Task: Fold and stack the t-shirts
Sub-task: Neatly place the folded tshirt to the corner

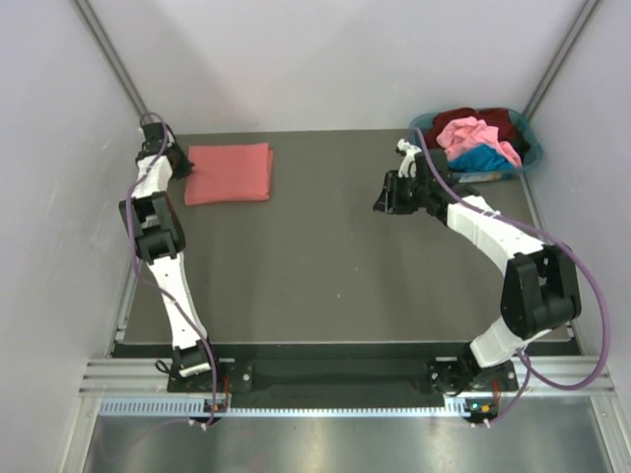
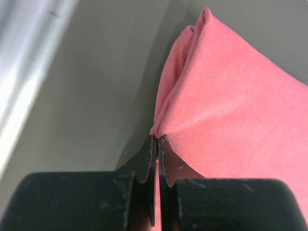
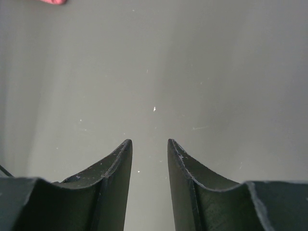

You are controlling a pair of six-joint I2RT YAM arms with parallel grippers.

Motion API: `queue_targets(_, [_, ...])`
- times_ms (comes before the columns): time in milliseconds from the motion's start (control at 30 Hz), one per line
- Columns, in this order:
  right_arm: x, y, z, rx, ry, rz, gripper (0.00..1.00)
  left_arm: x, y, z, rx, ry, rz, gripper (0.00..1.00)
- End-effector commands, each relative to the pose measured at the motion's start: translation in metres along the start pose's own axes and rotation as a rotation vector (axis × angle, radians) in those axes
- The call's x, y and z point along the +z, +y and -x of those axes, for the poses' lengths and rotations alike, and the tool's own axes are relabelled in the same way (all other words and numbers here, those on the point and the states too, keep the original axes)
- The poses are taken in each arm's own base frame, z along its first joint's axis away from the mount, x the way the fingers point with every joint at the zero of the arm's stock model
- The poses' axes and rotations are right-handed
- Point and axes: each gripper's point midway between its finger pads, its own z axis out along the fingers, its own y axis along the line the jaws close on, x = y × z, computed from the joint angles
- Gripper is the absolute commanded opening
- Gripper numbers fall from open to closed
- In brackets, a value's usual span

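Note:
A salmon-red t-shirt [image 1: 230, 172] lies folded into a rectangle at the back left of the table. My left gripper [image 1: 183, 164] is at its left edge, shut on a pinch of that cloth [image 2: 226, 110]. In the left wrist view a thin strip of red fabric shows between the closed fingers [image 2: 153, 154]. My right gripper [image 1: 386, 194] hangs open over bare table near the back right, with nothing between its fingers [image 3: 180, 156]. Pink, maroon and blue t-shirts [image 1: 478, 136] are heaped in the basket.
A teal plastic basket [image 1: 530, 150] stands in the back right corner. Grey walls close in the table on the left, back and right. The dark table mat [image 1: 325, 266] stretches between the two arms.

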Motion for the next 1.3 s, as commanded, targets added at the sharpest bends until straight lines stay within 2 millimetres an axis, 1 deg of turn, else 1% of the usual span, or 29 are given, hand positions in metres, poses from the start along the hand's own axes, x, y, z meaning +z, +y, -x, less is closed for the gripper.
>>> queue_targets(0, [-0.004, 0.012, 0.028, -0.043, -0.067, 0.031, 0.37, 0.004, 0.019, 0.049, 0.008, -0.167, 0.030, 0.00])
queue_targets(33, [-0.004, 0.012, 0.028, -0.045, -0.064, 0.032, 0.37, 0.004, 0.021, 0.059, 0.009, -0.201, 0.024, 0.00])
queue_targets(200, [-0.005, 0.012, 0.029, -0.046, -0.068, 0.030, 0.37, 0.003, 0.026, 0.087, 0.045, -0.292, 0.038, 0.00])
queue_targets(300, [-0.004, 0.010, 0.029, -0.046, -0.067, 0.025, 0.37, 0.002, 0.028, 0.098, 0.045, -0.330, 0.038, 0.00])
queue_targets(333, [-0.004, 0.009, 0.028, -0.043, -0.064, 0.023, 0.37, 0.001, 0.037, 0.102, 0.029, -0.349, 0.081, 0.00])
queue_targets(433, [-0.002, 0.008, 0.029, -0.040, -0.065, 0.022, 0.37, -0.001, 0.047, 0.108, 0.002, -0.371, 0.110, 0.00])
queue_targets(633, [-0.003, 0.006, 0.027, -0.041, -0.062, 0.019, 0.37, 0.000, 0.053, 0.115, -0.011, -0.388, 0.094, 0.00])
queue_targets(733, [-0.003, 0.007, 0.028, -0.041, -0.065, 0.019, 0.37, 0.005, 0.049, 0.109, -0.007, -0.369, 0.058, 0.00])
queue_targets(767, [-0.003, 0.007, 0.028, -0.041, -0.064, 0.017, 0.37, 0.003, 0.038, 0.107, 0.002, -0.353, 0.002, 0.02])
queue_targets(833, [-0.005, 0.008, 0.030, -0.042, -0.068, 0.018, 0.38, -0.001, 0.033, 0.107, 0.003, -0.341, -0.027, 0.22])
queue_targets(867, [-0.007, 0.008, 0.032, -0.045, -0.072, 0.015, 0.38, -0.011, 0.028, 0.112, 0.005, -0.342, -0.038, 0.29])
queue_targets(933, [-0.014, 0.011, 0.036, -0.050, -0.087, 0.016, 0.40, -0.023, 0.023, 0.113, 0.005, -0.332, -0.045, 0.38])
queue_targets(967, [-0.016, 0.012, 0.037, -0.050, -0.087, 0.015, 0.41, -0.043, 0.014, 0.125, 0.009, -0.357, -0.059, 0.40])
queue_targets(1000, [-0.018, 0.013, 0.036, -0.048, -0.080, 0.014, 0.45, -0.047, 0.014, 0.118, 0.007, -0.337, -0.063, 0.41])
queue_targets(1033, [-0.023, 0.015, 0.040, -0.052, -0.089, 0.013, 0.49, -0.055, 0.009, 0.118, -0.007, -0.335, -0.081, 0.43])
queue_targets(1067, [-0.025, 0.015, 0.042, -0.047, -0.096, 0.006, 0.55, -0.081, -0.002, 0.129, -0.012, -0.363, -0.110, 0.46])
queue_targets(1100, [-0.027, 0.015, 0.042, -0.043, -0.099, 0.006, 0.64, -0.080, -0.004, 0.114, -0.025, -0.328, -0.124, 0.48])
queue_targets(1133, [-0.034, 0.018, 0.043, -0.043, -0.105, 0.006, 0.70, -0.089, -0.015, 0.108, -0.040, -0.310, -0.166, 0.50])
queue_targets(1167, [-0.038, 0.020, 0.044, -0.039, -0.110, 0.009, 0.75, -0.102, -0.022, 0.101, -0.040, -0.293, -0.181, 0.67])
queue_targets(1200, [-0.042, 0.021, 0.043, -0.037, -0.115, 0.011, 0.89, -0.108, -0.032, 0.089, -0.036, -0.256, -0.196, 0.72])
queue_targets(1233, [-0.051, 0.025, 0.044, -0.043, -0.128, 0.014, 0.97, -0.115, -0.045, 0.080, -0.027, -0.224, -0.242, 0.79])
queue_targets(1267, [-0.055, 0.024, 0.045, -0.037, -0.138, 0.002, 1.00, -0.127, -0.053, 0.069, -0.023, -0.196, -0.263, 0.99])
